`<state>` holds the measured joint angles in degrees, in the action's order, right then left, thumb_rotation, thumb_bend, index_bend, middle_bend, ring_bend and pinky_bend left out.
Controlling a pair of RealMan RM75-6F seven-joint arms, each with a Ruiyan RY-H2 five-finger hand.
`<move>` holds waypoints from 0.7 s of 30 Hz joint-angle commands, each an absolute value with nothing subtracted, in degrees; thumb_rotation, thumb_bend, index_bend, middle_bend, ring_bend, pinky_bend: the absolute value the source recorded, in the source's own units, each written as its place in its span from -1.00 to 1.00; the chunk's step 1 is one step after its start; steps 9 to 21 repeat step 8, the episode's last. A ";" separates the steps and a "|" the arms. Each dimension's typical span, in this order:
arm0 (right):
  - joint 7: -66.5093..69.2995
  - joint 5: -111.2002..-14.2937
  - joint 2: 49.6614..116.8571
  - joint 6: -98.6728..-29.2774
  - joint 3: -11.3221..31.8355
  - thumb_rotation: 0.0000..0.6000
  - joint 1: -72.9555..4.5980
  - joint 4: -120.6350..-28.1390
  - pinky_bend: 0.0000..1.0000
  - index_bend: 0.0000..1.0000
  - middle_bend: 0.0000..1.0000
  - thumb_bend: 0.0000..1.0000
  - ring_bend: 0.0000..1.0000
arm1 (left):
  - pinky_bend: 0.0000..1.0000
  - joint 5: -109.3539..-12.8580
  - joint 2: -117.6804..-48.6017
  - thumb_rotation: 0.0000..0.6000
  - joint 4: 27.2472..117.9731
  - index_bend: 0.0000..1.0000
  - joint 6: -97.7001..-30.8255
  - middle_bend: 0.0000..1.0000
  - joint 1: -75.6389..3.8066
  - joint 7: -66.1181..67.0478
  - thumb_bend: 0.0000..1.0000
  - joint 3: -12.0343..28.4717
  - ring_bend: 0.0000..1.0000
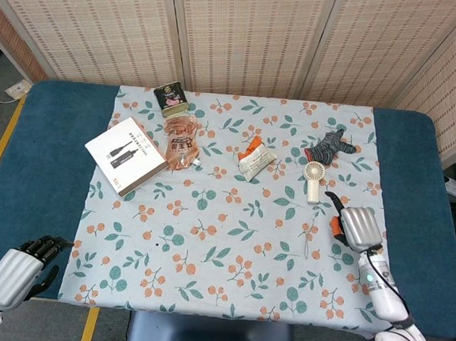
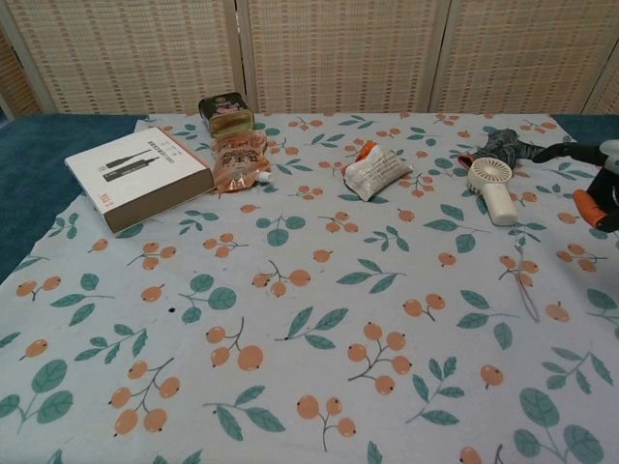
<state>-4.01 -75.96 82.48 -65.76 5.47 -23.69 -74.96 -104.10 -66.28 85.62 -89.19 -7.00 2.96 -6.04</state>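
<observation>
A: Count on the cloth (image 1: 230,250)?

B: One of each: white box (image 1: 126,155), dark tin (image 1: 170,100), orange pouch (image 1: 181,141), small white packet (image 1: 256,160), grey striped sock (image 1: 330,145), white handheld fan (image 1: 315,180). Six items total.

A: Fan details?

B: Round grille head, short cream handle. Lying flat, head toward the sock, handle toward the near edge. Right side of the cloth, just below the sock, touching neither hand. Same in the chest view (image 2: 493,188).

A: Right hand?

B: Right hand (image 1: 355,226) near the fan, slightly nearer the table's front edge, apart from it. Back of the hand up, index finger sticking out toward the fan, orange patch on the thumb side. Holding nothing visible. Rest of the fingers probably curled under, but can't tell from above; chest view clips it at the frame edge.

A: Left hand?

B: Left hand (image 1: 19,269) off the cloth at the near-left corner, over the blue table edge (image 1: 36,203). Dark fingers curled in, nothing in them. Well apart from every item.
</observation>
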 commanded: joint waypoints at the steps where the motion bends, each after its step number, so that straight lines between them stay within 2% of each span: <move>1: -8.22 -78.18 78.54 -73.73 1.47 1.00 -16.91 -80.10 0.09 -0.69 0.23 -0.11 -0.28 | -0.03 -104.25 -66.33 1.00 85.67 -0.51 -89.09 -0.48 -7.07 3.23 0.07 -6.07 -0.49; 2: -7.88 -78.54 78.36 -75.27 1.07 1.00 -15.77 -80.32 0.09 -0.69 0.09 -0.18 -0.38 | -0.03 -104.25 -66.36 1.00 85.69 -0.51 -89.01 -0.48 -7.08 3.35 0.07 -6.09 -0.49; 5: -5.80 -80.05 78.36 -79.80 0.31 1.00 -12.71 -79.75 0.08 -0.69 -0.16 -0.34 -0.56 | -0.03 -104.12 -66.50 1.00 85.83 -0.51 -88.92 -0.47 -7.03 3.84 0.07 -6.03 -0.49; 8: -5.20 -82.68 78.69 -83.36 -0.29 1.00 -11.07 -78.00 -0.02 -0.68 -0.27 -0.40 -0.68 | -0.03 -103.93 -66.70 1.00 85.91 -0.51 -88.67 -0.47 -7.11 4.23 0.07 -5.89 -0.49; 21: -5.20 -82.68 78.69 -83.36 -0.29 1.00 -11.07 -78.00 -0.02 -0.68 -0.27 -0.40 -0.68 | -0.03 -103.93 -66.70 1.00 85.91 -0.51 -88.67 -0.47 -7.11 4.23 0.07 -5.89 -0.49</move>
